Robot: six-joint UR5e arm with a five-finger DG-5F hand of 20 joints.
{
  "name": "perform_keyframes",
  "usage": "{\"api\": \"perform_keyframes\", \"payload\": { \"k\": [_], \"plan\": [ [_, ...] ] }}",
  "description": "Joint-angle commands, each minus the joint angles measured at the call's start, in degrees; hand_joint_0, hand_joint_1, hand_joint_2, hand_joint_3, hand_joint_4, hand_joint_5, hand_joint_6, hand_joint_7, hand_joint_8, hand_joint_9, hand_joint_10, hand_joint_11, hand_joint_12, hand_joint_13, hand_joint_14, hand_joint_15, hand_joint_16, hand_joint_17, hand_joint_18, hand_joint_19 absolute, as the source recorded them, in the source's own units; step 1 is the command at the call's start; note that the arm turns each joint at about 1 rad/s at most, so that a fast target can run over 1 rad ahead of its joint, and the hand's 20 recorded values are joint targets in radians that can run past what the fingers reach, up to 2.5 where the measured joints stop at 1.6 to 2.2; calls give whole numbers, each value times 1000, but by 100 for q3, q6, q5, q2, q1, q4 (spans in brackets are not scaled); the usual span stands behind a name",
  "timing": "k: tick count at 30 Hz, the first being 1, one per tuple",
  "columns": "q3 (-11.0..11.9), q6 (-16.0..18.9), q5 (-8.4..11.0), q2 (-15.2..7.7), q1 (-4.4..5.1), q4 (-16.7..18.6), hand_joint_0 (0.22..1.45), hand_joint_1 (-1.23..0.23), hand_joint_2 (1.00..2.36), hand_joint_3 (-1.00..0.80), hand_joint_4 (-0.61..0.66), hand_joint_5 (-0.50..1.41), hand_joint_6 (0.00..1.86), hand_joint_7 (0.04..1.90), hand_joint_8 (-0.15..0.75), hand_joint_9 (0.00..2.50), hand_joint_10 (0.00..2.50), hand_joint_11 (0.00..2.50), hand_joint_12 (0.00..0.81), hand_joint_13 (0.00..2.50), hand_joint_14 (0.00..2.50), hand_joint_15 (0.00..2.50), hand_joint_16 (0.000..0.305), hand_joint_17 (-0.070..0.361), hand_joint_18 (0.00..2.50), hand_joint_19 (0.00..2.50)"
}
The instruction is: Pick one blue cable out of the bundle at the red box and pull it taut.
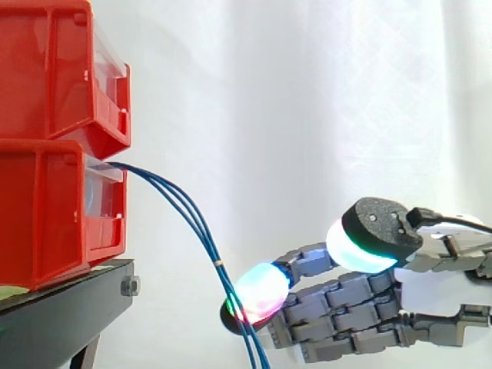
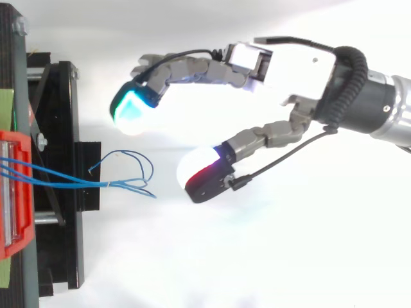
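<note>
**A:** Side view, then: how far along is it?

**B:** Hardly started, I'd say. The red box (image 1: 54, 207) sits well beyond the hand (image 1: 361, 307), which is spread wide and gripping nothing. The blue cables (image 1: 219, 263) hang slack by its fingertips (image 1: 261, 292). Picking and pulling are both left.

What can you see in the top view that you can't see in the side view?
From above: the blue cables end in loose curls, with a gap between them and the hand. From the side: an upper red bin stacked on a lower red bin, the cables drooping from the lower one, with a small yellowish band round them. Both show the open hand, the cables and the black stand.
</note>
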Motion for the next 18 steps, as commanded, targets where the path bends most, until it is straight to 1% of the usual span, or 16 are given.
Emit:
{"api": "perform_keyframes", "payload": {
  "k": [1, 4, 7, 9, 10, 12, 14, 16, 18],
  "plan": [
    [199, 29, -6, -99, 40, -125, 487, -727, 1000, -500, 251, -151, 502, 779, 297, 277, 1, 0, 406, 187, 0, 55, 67, 152, 0, 42],
    [216, 3, -15, -108, 84, -213, 488, -726, 1000, -500, 264, -150, 502, 782, 299, 288, 0, 0, 404, 196, 0, 56, 67, 151, 3, 53],
    [234, -59, -15, -108, 137, -142, 489, -726, 1000, -500, 281, -148, 502, 795, 301, 296, 0, 0, 403, 199, 2, 56, 67, 151, 13, 53],
    [225, -235, 55, -125, 234, -28, 490, -726, 1000, -500, 291, -145, 503, 816, 301, 298, 1, 0, 403, 201, 3, 58, 67, 150, 18, 62],
    [225, -261, 64, -116, 251, -28, 491, -727, 1000, -500, 302, -143, 502, 835, 301, 299, 0, 0, 403, 204, 1, 61, 67, 150, 18, 62],
    [225, -305, 152, -125, 322, -11, 495, -725, 1000, -500, 311, -138, 503, 862, 301, 301, 0, 0, 402, 207, 0, 56, 66, 149, 20, 61],
    [234, -314, 178, -125, 339, 7, 497, -728, 1000, -500, 319, -135, 502, 882, 303, 311, 0, 0, 401, 209, 2, 55, 66, 148, 28, 61],
    [225, -393, 258, -169, 374, 86, 502, -732, 1000, -500, 323, -134, 503, 893, 302, 311, 2, 0, 401, 216, 2, 60, 65, 147, 31, 66],
    [225, -411, 266, -169, 374, 121, 506, -734, 1000, -500, 322, -133, 502, 898, 301, 314, 0, 0, 399, 215, 0, 65, 65, 147, 32, 67]
  ]
}}
